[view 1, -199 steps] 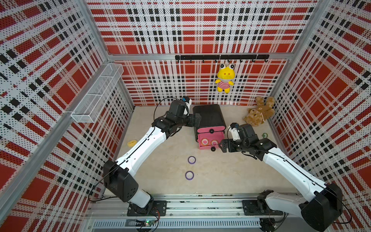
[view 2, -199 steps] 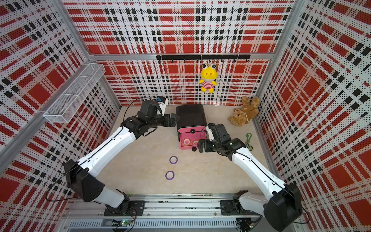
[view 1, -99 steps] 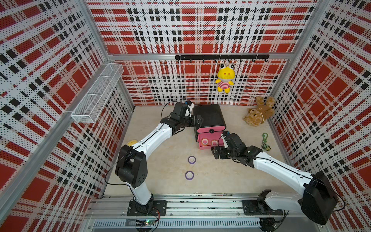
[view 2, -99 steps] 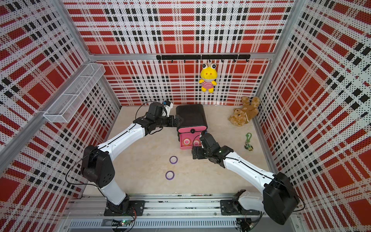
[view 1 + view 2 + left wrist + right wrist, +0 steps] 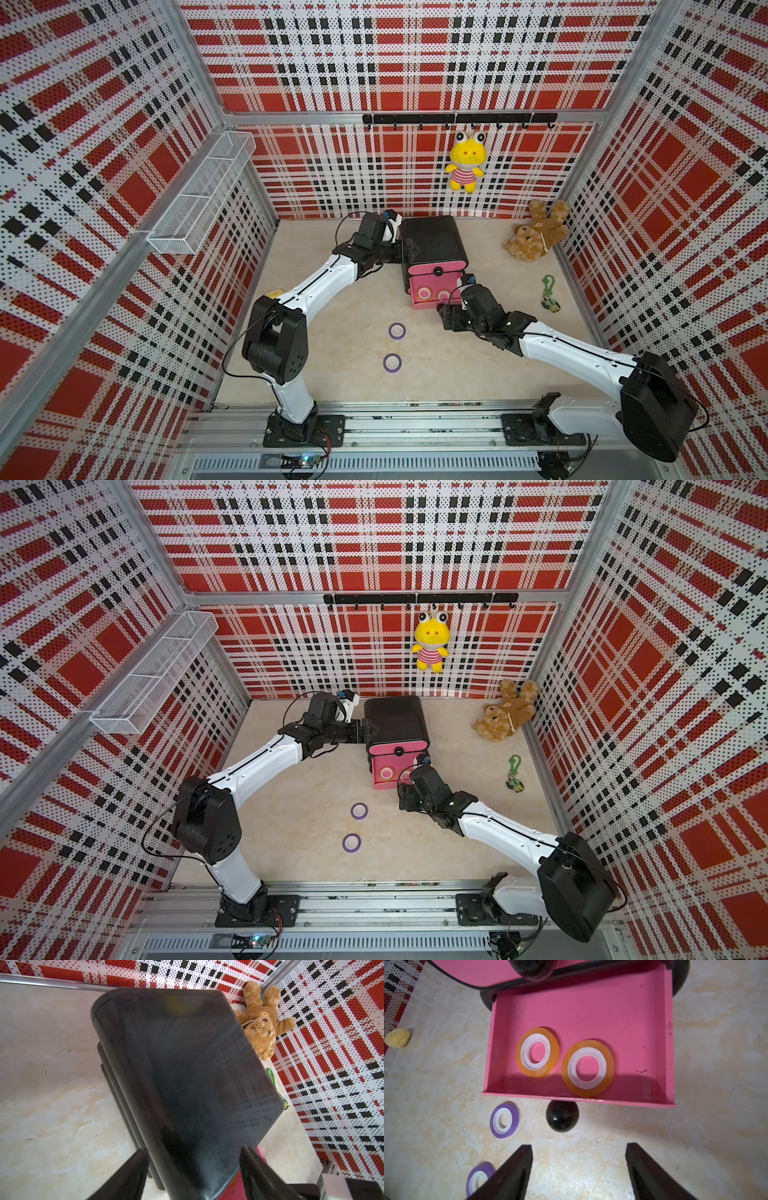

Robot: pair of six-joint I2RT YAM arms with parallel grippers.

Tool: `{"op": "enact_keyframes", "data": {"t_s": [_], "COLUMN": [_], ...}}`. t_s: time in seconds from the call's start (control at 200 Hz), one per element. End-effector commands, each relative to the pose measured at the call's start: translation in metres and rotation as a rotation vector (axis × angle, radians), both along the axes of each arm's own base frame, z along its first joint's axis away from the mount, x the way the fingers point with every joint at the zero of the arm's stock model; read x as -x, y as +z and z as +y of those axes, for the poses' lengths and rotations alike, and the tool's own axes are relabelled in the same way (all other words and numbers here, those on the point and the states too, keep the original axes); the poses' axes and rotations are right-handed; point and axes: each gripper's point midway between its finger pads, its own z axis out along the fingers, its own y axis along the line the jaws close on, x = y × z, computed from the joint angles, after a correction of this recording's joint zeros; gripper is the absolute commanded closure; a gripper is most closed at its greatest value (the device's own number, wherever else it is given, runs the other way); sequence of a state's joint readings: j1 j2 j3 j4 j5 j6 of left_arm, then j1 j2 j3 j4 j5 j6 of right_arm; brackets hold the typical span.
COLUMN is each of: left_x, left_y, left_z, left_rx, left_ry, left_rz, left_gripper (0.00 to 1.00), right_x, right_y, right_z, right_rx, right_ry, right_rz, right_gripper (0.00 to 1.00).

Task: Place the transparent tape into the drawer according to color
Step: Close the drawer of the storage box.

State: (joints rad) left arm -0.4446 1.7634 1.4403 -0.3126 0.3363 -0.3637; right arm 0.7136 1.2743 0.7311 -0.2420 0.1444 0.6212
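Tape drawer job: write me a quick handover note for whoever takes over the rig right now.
Left gripper: fingers astride the black cabinet edge; grip unclear.
Right gripper: open, empty, facing the black knob.
Done: two orange tape rolls lie in the open pink drawer.
To do: two purple tape rolls on the table in front of it.
No red rolls in view.

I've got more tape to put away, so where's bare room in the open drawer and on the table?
In the drawer: bare behind the orange rolls, toward the cabinet, and on its keychain side. On the table: bare between the purple rolls and the left arm. Crowded: the drawer front, with knob and right gripper.
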Motion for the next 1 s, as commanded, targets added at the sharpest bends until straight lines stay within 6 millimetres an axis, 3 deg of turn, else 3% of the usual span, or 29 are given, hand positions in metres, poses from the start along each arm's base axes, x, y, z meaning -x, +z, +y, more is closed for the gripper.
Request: {"op": "enact_keyframes", "data": {"t_s": [0.0, 0.286, 0.436, 0.536, 0.997], "left_x": [-0.001, -0.002, -0.002, -0.002, 0.000], "left_y": [-0.019, -0.032, -0.036, -0.036, -0.035], "left_z": [-0.003, -0.005, -0.006, -0.006, -0.006], "left_rx": [0.008, 0.022, 0.020, 0.021, 0.026], "left_ry": [-0.021, -0.016, -0.018, -0.021, -0.029], "left_rz": [0.038, 0.089, 0.097, 0.098, 0.097], "left_gripper": [0.27, 0.31, 0.33, 0.34, 0.35], "right_x": [-0.003, -0.005, -0.006, -0.007, -0.015], "right_y": [-0.001, -0.004, -0.008, -0.010, -0.025], "right_z": [0.002, 0.003, 0.004, 0.007, 0.023], "right_rx": [0.000, 0.000, 0.001, 0.001, 0.001], "right_ry": [-0.012, -0.009, -0.006, 0.001, 0.035], "right_rz": [-0.028, -0.030, -0.030, -0.029, 0.003], "right_gripper": [0.22, 0.22, 0.30, 0.36, 0.42]}}
